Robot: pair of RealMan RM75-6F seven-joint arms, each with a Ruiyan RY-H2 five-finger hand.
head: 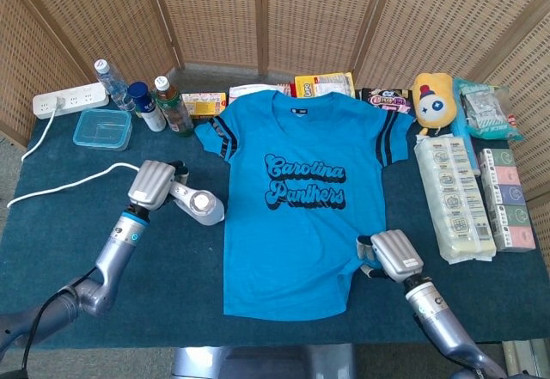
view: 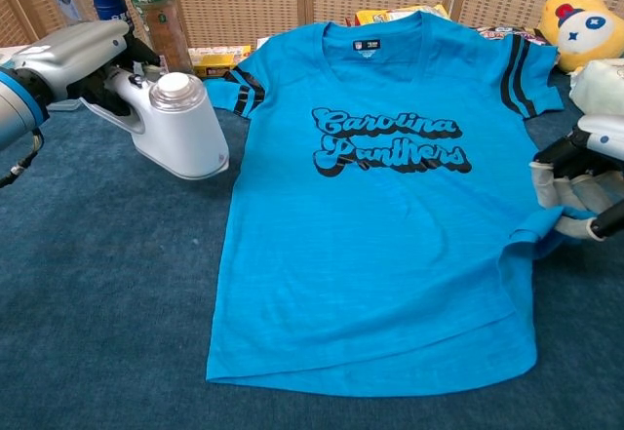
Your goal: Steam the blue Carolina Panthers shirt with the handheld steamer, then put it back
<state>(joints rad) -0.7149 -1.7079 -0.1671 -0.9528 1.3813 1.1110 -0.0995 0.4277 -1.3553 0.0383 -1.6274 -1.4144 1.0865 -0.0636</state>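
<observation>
The blue Carolina Panthers shirt [head: 301, 198] [view: 380, 215] lies flat in the middle of the dark blue tablecloth. My left hand [head: 153, 185] [view: 70, 56] grips the handle of the white handheld steamer [head: 198, 206] [view: 181, 134]. The steamer is off the shirt, just left of its left sleeve, low over the cloth. I cannot tell whether it touches the table. My right hand [head: 392, 254] [view: 579, 178] sits at the shirt's right side edge, its fingers curled on the puckered fabric there.
The steamer's white cord [head: 69, 188] runs left to a power strip [head: 69, 100]. Bottles [head: 172, 104] [view: 161, 25] and a clear lidded box [head: 102, 128] stand at the back left. Snack packs [head: 324, 84], a yellow plush toy [head: 432, 100] and wrapped packs [head: 455, 198] line the back and right.
</observation>
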